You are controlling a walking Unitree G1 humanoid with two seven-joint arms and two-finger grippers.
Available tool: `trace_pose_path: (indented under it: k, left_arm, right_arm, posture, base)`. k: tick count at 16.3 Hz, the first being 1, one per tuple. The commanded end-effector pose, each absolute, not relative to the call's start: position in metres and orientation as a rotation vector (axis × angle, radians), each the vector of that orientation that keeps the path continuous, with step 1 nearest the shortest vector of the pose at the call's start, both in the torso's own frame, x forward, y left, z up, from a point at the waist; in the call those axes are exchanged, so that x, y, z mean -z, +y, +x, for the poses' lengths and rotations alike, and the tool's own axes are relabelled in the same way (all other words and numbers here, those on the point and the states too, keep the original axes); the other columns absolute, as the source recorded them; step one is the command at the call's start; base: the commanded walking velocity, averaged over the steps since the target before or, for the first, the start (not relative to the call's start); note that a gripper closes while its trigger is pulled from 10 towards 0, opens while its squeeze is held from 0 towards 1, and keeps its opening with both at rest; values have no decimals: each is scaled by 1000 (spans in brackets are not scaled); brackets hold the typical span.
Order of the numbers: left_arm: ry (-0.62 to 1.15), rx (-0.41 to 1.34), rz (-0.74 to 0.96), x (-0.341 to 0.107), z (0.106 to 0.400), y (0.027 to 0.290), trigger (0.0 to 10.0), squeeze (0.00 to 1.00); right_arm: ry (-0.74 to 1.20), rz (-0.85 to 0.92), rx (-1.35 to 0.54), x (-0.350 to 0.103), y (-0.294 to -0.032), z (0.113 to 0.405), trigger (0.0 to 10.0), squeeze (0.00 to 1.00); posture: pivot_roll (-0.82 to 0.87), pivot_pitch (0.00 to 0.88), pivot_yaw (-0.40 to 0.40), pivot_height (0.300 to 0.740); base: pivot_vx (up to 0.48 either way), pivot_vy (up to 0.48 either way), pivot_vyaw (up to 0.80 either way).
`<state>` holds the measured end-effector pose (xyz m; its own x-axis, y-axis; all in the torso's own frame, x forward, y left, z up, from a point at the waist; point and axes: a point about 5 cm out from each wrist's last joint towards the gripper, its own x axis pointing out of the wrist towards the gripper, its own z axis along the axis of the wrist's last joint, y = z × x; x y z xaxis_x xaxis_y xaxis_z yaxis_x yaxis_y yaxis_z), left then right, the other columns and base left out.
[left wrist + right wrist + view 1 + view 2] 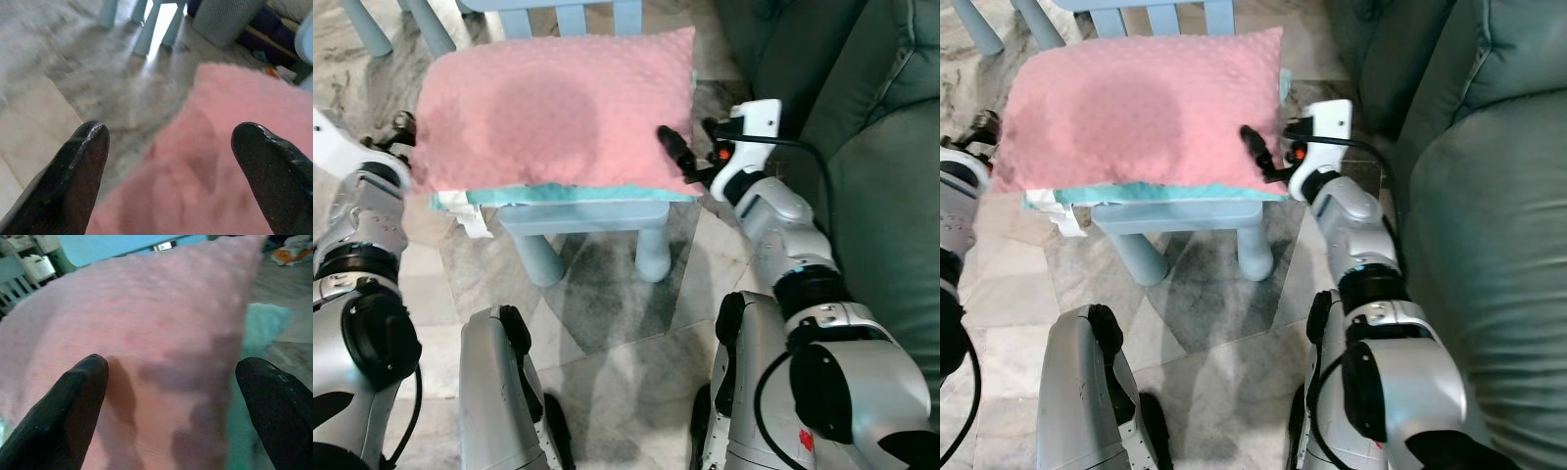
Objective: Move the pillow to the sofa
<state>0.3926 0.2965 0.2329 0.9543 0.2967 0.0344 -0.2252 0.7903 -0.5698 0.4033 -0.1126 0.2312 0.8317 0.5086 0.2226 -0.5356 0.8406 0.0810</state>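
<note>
A pink dotted pillow (553,108) lies on a thin teal cushion (607,194) on a small light-blue chair (582,217). The green sofa (871,147) stands to the right. My right gripper (683,163) is at the pillow's right end, open; in the right wrist view its fingers (73,411) stand wide apart with the pillow's edge (161,357) between them. My left gripper (399,129) is at the pillow's left end. It is open too, and in the left wrist view (178,166) the pillow's corner (225,171) lies between its spread fingers.
Marble floor (607,313) runs under and in front of the chair. My two legs (499,392) stand just before it. Another light-blue chair's legs (367,24) show at the back left. The sofa's arm and seat close off the right side.
</note>
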Motion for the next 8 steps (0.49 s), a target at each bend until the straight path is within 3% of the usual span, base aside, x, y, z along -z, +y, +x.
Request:
trace_pose_path:
  k: [1,8]
  left_arm:
    - [-99,-253,-670,-230,395,291,10000,0]
    - [-59,-95,-760,-236,409,253,10000,0]
  right_arm:
    - [-226,144,-601,-240,-102,403,10000,0]
    - [-232,105,-629,-242,-86,405,10000,0]
  posture:
    - [-10,344,56,399]
    - [-14,365,60,399]
  base:
    - [0,0,0]
    - [0,0,0]
